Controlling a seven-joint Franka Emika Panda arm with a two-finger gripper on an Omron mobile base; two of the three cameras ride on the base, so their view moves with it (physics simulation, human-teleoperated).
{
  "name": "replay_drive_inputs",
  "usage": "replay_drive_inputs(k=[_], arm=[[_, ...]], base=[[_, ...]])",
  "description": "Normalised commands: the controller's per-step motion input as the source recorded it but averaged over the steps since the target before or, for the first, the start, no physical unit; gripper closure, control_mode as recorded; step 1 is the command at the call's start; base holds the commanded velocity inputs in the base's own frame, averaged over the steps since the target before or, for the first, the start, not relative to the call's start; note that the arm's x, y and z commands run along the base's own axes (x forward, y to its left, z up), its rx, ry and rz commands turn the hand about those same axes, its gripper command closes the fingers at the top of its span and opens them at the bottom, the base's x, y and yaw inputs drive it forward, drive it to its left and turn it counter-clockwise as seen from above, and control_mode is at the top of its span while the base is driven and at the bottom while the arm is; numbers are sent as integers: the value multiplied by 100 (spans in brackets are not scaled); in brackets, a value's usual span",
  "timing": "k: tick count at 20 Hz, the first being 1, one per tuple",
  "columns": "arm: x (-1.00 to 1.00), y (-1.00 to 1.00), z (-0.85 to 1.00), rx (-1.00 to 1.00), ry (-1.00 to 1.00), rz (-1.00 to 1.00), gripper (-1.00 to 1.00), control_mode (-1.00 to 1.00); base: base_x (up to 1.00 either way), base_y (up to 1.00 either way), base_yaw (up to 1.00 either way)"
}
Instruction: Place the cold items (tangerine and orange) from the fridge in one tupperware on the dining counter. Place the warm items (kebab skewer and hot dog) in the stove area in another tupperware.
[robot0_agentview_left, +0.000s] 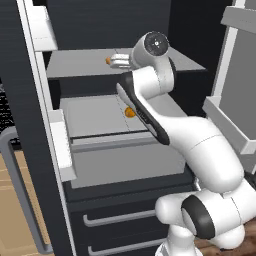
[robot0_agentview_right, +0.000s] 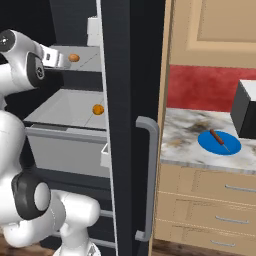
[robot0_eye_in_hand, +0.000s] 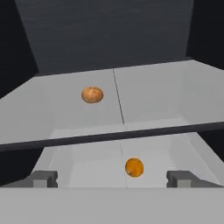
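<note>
Two round orange fruits lie in the open fridge; I cannot tell which is the tangerine and which the orange. The paler, mottled fruit (robot0_eye_in_hand: 92, 94) (robot0_agentview_left: 107, 60) (robot0_agentview_right: 74, 58) rests on the upper shelf (robot0_agentview_left: 80, 65). The brighter fruit (robot0_eye_in_hand: 134, 167) (robot0_agentview_left: 130, 112) (robot0_agentview_right: 98, 109) lies on the shelf below. My gripper (robot0_eye_in_hand: 111, 178) (robot0_agentview_left: 113, 61) (robot0_agentview_right: 64, 59) is open and empty at upper-shelf height, just short of the mottled fruit. A kebab skewer (robot0_agentview_right: 219, 137) lies on a blue plate (robot0_agentview_right: 207, 142) on the counter to the right.
The fridge door (robot0_agentview_right: 127, 125) with its grey handle (robot0_agentview_right: 149, 175) stands between the fridge and the marble counter (robot0_agentview_right: 182, 140). A dark appliance (robot0_agentview_right: 245, 110) sits at the counter's right. The other door's shelves (robot0_agentview_left: 227, 122) flank the arm, and drawers (robot0_agentview_left: 115, 220) lie below.
</note>
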Motion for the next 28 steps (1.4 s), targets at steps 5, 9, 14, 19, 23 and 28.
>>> replay_drive_inputs(k=[5, 9, 14, 19, 23, 28], arm=[[48, 2, 21, -1, 7, 0, -100, -100], [81, 18, -10, -7, 13, 0, -100, -100], [84, 18, -25, -5, 6, 0, -100, -100], [72, 18, -7, -1, 0, 0, -100, -100], [64, 20, -24, -2, 1, 0, -100, -100], [40, 11, -32, -6, 2, 0, -100, -100]], base=[[0, 0, 0], [0, 0, 0], [0, 0, 0], [0, 0, 0], [0, 0, 0], [0, 0, 0]])
